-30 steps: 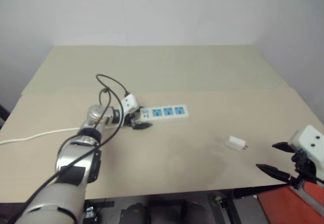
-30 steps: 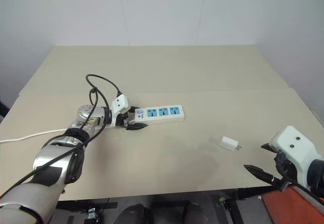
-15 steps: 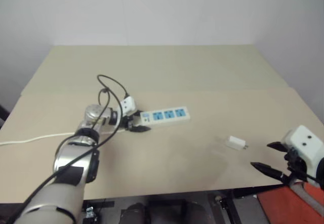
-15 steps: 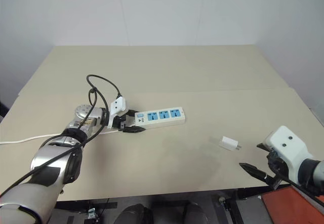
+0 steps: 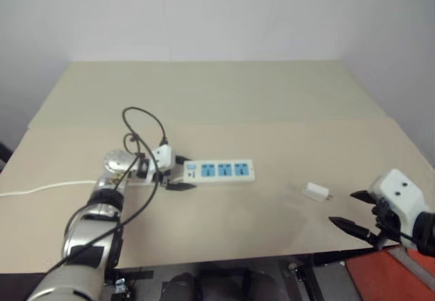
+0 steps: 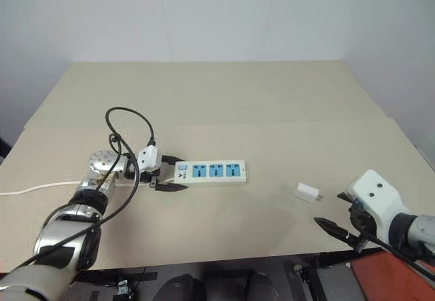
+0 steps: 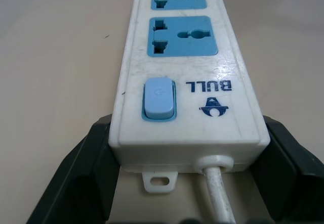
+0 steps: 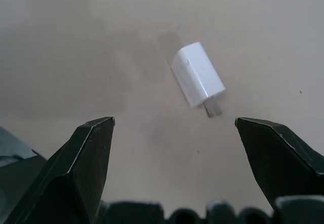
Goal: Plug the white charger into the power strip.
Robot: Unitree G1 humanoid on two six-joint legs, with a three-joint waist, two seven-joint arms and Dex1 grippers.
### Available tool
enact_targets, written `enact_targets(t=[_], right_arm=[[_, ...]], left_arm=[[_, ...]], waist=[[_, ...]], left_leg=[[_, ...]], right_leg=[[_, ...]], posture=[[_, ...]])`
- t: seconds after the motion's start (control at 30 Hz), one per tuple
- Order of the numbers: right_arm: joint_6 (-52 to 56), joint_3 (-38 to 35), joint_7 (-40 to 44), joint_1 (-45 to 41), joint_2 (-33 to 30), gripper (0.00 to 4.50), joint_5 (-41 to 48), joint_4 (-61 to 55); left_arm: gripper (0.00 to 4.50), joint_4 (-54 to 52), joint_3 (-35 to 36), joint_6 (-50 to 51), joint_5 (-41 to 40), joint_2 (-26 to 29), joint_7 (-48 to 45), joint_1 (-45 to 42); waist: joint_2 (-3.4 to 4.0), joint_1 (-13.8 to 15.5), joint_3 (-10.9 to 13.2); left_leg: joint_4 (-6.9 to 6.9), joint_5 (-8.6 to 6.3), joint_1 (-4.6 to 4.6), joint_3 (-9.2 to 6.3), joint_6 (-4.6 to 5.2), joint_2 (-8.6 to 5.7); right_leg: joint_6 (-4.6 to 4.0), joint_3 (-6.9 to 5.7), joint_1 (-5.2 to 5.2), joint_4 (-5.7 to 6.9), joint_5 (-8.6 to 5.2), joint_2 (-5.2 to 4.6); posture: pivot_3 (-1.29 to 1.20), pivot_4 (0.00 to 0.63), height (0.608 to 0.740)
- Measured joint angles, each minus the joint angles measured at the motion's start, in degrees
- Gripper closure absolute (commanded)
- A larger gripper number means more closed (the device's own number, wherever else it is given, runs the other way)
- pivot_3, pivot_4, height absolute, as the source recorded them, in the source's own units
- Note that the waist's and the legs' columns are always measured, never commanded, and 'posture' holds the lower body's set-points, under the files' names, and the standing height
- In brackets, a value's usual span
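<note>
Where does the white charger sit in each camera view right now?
Left eye: white charger right of the power strip, ahead of the right gripper.
Right eye: same spot.
Left wrist: not in it.
Right wrist: on the table, beyond the open fingers.
Shared landmark: the right gripper's black fingers.

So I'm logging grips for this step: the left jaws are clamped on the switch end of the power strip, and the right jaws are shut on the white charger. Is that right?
Not quite. The left gripper does clamp the switch end of the power strip, but the right gripper holds nothing: its jaws stand wide open, and the white charger lies loose on the table ahead of them, as the right wrist view shows.
</note>
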Motion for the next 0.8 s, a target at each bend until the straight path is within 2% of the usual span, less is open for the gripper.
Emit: enact_targets(t=[0.37,0.47,0.5,0.8], right_arm=[[-1.0,3.0,-1.2,-0.9,0.0,0.00,-0.4,1.6],[-1.1,3.0,-1.5,-0.1,0.3,0.00,-0.6,1.6],[-1.1,3.0,-1.6,-0.1,0.3,0.00,-0.6,1.6],[-1.9,3.0,-2.1,0.0,0.3,0.00,-0.5,1.6]], left_arm=[[1.21,-18.0,-4.3,15.9,-1.0,1.9,5.0,6.8],[0.19,-19.0,-5.4,18.6,-1.6,2.4,4.2,6.8],[0.05,-19.0,-5.5,18.8,-2.1,2.3,3.9,6.8],[0.05,-17.7,-0.5,8.5,-11.5,-2.6,6.0,8.8]], waist=[[0.02,0.1,0.0],[0.02,0.1,0.0],[0.02,0.0,0.0],[0.02,0.0,0.0]], left_leg=[[0.03,0.00,0.01,0.00,0.00,0.00],[0.04,0.00,0.03,0.00,0.00,-0.01],[0.04,0.00,0.03,0.00,0.00,0.00],[0.04,0.01,0.05,0.00,-0.02,0.00]], right_leg=[[0.01,0.00,0.03,0.00,0.00,0.00],[0.01,0.01,0.04,0.00,-0.01,0.00],[0.00,0.01,0.04,0.00,-0.01,0.00],[-0.01,0.04,0.02,-0.01,-0.01,0.00]], posture=[[0.00,0.150,0.740],[0.00,0.150,0.740],[0.00,0.150,0.740],[0.00,0.150,0.740]])
